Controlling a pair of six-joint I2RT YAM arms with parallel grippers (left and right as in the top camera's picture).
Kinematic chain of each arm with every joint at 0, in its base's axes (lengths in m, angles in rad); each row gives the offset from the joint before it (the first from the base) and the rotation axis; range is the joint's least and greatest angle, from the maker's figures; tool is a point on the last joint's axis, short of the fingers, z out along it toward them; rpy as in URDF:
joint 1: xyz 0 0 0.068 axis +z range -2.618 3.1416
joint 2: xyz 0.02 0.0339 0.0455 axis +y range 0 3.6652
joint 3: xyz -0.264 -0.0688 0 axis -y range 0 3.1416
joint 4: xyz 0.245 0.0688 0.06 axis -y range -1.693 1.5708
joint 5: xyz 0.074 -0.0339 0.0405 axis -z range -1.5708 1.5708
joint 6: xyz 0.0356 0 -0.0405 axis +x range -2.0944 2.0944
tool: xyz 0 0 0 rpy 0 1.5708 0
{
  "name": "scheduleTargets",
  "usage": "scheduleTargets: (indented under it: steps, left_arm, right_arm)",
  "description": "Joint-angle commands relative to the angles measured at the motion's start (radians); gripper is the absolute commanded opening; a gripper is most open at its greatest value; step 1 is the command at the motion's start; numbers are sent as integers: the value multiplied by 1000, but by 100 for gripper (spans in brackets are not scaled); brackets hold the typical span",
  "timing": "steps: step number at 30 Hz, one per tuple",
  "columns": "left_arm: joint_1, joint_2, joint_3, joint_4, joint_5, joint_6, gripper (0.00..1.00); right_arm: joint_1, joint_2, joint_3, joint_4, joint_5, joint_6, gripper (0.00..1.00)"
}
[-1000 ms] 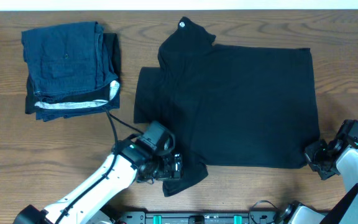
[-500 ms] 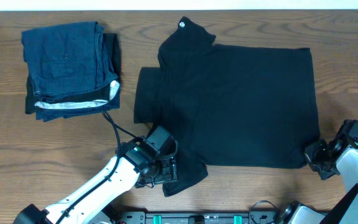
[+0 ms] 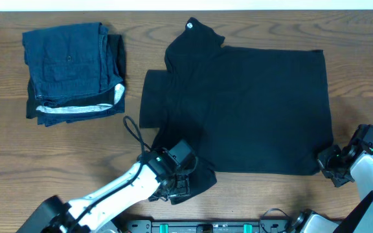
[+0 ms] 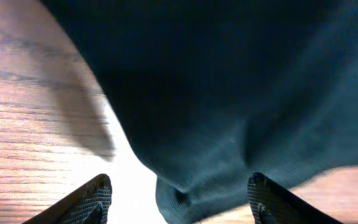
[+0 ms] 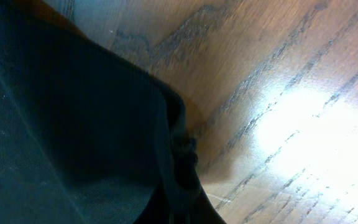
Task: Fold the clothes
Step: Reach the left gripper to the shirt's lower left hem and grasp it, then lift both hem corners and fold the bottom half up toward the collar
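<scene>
The clothes (image 3: pixel 251 103), a black T-shirt, lie spread flat across the middle of the wooden table. Its lower-left sleeve (image 3: pixel 203 181) sticks out toward the front edge. My left gripper (image 3: pixel 185 186) is at that sleeve. In the left wrist view the sleeve tip (image 4: pixel 185 190) lies between the two fingertips (image 4: pixel 95 200), which stand well apart and clear of the fabric, so the left gripper (image 4: pixel 179 202) is open. My right gripper (image 3: pixel 327 162) is at the shirt's lower-right corner, shut on the bunched hem (image 5: pixel 178 155).
A stack of folded dark blue garments (image 3: pixel 70 71) with a white-striped edge sits at the back left. The left arm's black cable (image 3: pixel 131 129) loops over the wood beside the shirt. A rail (image 3: pixel 206 226) runs along the front edge.
My left gripper has come down and a little toward the front edge, onto the sleeve, and its jaws have narrowed a little. The right gripper has not moved.
</scene>
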Motion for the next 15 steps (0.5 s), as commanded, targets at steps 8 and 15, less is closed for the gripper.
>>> scheduleTargets:
  steps: [8, 15]
  left_arm:
    - [-2, 52, -8, 7, -19, -48, 39]
    - [8, 48, 13, -3, -1, 23, 6]
  right_arm:
    - [-6, 7, -20, -8, -4, 12, 1]
    - [-6, 4, 31, -101, 0, -8, 1]
